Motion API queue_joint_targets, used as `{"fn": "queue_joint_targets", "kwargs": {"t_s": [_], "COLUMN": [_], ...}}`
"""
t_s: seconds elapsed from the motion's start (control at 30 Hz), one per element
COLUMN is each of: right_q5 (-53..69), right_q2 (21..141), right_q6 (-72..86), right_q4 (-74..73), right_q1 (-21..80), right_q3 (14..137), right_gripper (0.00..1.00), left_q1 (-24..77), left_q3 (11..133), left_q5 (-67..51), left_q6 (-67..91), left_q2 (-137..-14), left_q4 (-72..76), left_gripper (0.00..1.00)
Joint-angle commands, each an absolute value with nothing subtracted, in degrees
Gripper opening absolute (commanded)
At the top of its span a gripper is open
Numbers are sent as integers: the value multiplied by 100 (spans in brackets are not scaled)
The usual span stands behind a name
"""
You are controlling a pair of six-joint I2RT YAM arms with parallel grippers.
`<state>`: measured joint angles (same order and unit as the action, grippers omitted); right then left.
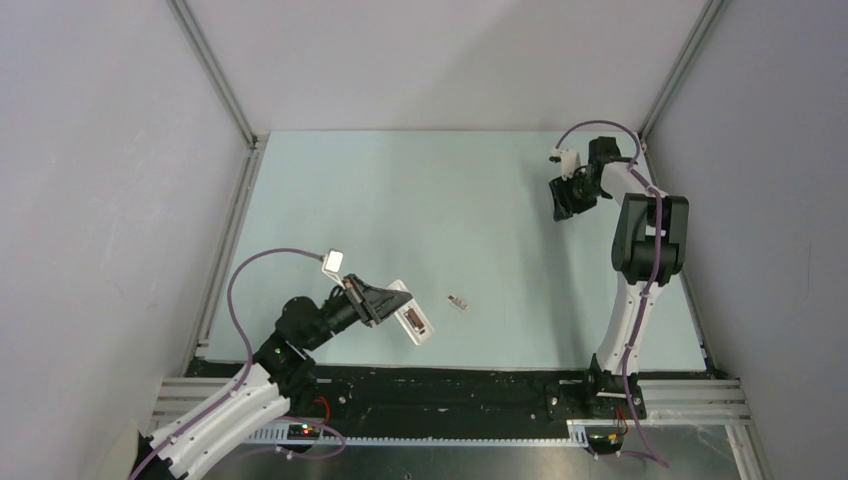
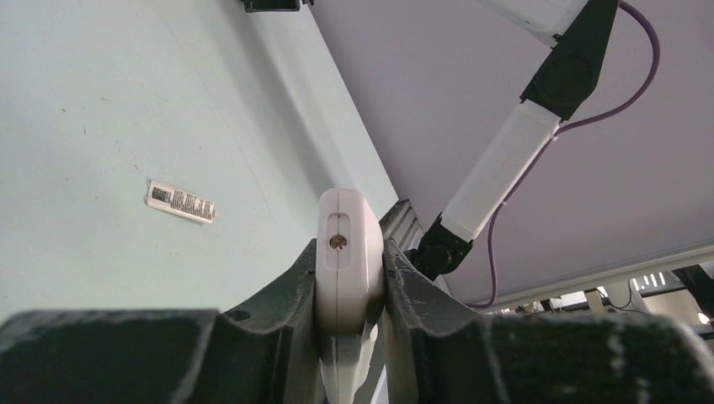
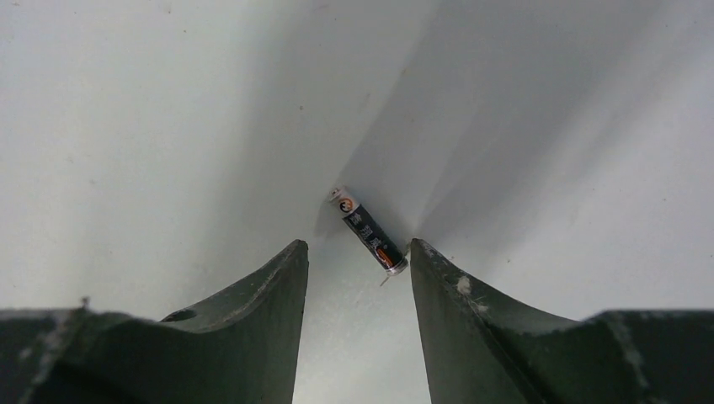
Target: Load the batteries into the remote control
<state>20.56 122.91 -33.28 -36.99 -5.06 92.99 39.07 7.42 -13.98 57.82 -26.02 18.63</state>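
Note:
My left gripper (image 1: 385,302) is shut on the white remote control (image 1: 414,322) and holds it edge-on well above the table at the near left. In the left wrist view the remote (image 2: 345,219) stands clamped between the jaws of the gripper (image 2: 350,252). My right gripper (image 1: 570,205) is open at the far right, pointing down at the table. In the right wrist view one dark battery (image 3: 368,230) with a metallic end lies on the table just ahead of the open gripper (image 3: 358,246), its near end close to the right finger (image 3: 471,311). The second battery is out of view.
A small flat pale cover plate (image 1: 458,302) lies on the pale green table (image 1: 420,200) just right of the remote; its labelled face shows in the left wrist view (image 2: 179,201). Grey walls and aluminium frame rails (image 1: 225,260) enclose the table.

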Motion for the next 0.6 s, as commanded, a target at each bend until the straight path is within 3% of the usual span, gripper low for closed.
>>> {"fn": "queue_joint_targets", "kwargs": {"t_s": [0.0,0.17,0.37,0.57], "right_q5": [1885,1772,1661,1832], "right_q2": [12453,12574,12601,12401], "right_q6": [-3430,-3416,-3310,-3088], "right_q4": [-4048,-4210,-4500,-4482], "right_q1": [-355,-238,-152,-66], "right_q3": [9609,9722,9670,9427], "right_gripper": [53,47,31,5], "left_q1": [3834,3791,3746,3702], "left_q3": [1039,1028,1029,1035], "left_q5": [-1513,-1565,-1619,-1665], "left_q6": [5580,5572,5565,5572], "left_q2": [-2501,-2466,-2399,-2329], "left_q4": [1936,1888,1847,1795], "left_gripper": [0,0,0,0]}}
